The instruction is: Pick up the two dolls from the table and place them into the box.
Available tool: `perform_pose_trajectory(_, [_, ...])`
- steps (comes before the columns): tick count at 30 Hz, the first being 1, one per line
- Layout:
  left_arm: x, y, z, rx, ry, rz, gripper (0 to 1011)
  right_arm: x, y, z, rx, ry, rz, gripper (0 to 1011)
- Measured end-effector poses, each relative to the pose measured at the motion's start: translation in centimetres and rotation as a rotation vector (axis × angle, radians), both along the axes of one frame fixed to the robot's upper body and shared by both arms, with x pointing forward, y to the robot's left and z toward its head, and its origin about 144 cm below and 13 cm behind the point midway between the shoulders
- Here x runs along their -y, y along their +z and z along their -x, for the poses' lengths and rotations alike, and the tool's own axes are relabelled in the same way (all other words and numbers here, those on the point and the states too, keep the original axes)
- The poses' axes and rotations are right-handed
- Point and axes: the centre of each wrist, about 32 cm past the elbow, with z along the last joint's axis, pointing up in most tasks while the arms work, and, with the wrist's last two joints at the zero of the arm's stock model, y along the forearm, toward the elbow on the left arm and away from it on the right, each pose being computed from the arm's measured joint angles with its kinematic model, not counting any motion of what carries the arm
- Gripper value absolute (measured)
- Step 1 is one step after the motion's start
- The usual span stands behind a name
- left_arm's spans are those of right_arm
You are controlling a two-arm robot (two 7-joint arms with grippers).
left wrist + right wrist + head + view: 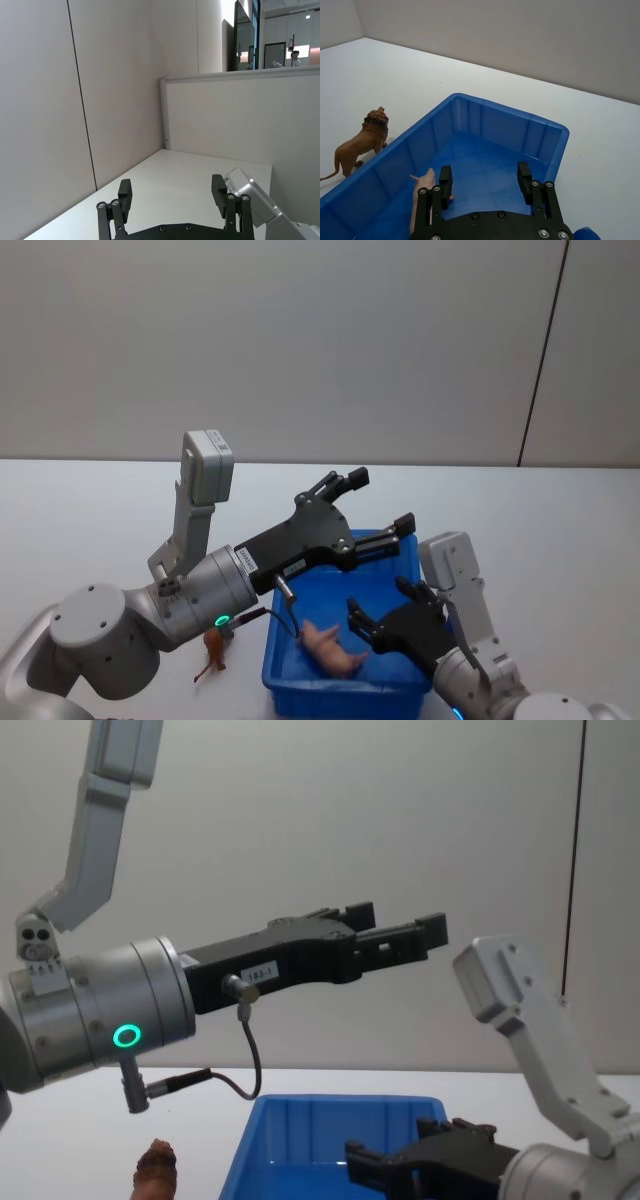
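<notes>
Count the pink animal figure (pixel 335 648) as done: lying on the floor of the blue box (pixel 340 702), toward its front wall. Find the brown lion figure (pixel 212 650) standing on the table (pixel 100 510) just outside the box's left wall, near the front corner. Treat picking it up as the likely step in hand.

Read the right gripper (pixel 383 600) as spread wide and empty, low over the box interior, just above the pink figure. Read the left gripper (pixel 375 502) as wide open too, holding nothing, raised high over the box's far rim and pointing away from the lion.

Probably use the left arm for the lion. Pull back toward the box's front left corner, tip the fingers down and descend from above. Close across the torso, not the thin legs or tail. Mind the finger nearest the box wall, since there looks to be little room there. Lift above the rim before crossing over. Raise the right gripper out of the box first to avoid a clash.
</notes>
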Motion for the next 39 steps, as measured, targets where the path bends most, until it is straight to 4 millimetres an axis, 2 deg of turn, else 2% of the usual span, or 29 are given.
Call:
perform_pose_trajectory(1, [0.0,0.0,0.0,0.0,0.0,0.0,1001,-0.1,0.0,-0.1,0.0,0.002,0.0,795])
perform_pose_trajectory(3, [0.0,0.0,0.0,0.0,0.0,0.0,1001,-0.2,-0.1,-0.1,0.0,0.003,0.0,805])
perform_pose_trajectory(5, [0.0,0.0,0.0,0.0,0.0,0.0,1001,-0.3,-0.1,-0.2,-0.001,0.003,0.0,919])
perform_pose_trajectory(10, [0.0,0.0,0.0,0.0,0.0,0.0,1001,-0.3,-0.3,-0.3,-0.001,-0.012,-0.002,1001])
perform_pose_trajectory(19, [0.0,0.0,0.0,0.0,0.0,0.0,1001,0.4,-0.5,-0.2,-0.001,-0.064,-0.012,1001])
perform_pose_trajectory(39, [0.0,0.0,0.0,0.0,0.0,0.0,1001,4.2,-1.1,1.2,0.011,-0.231,-0.026,1001])
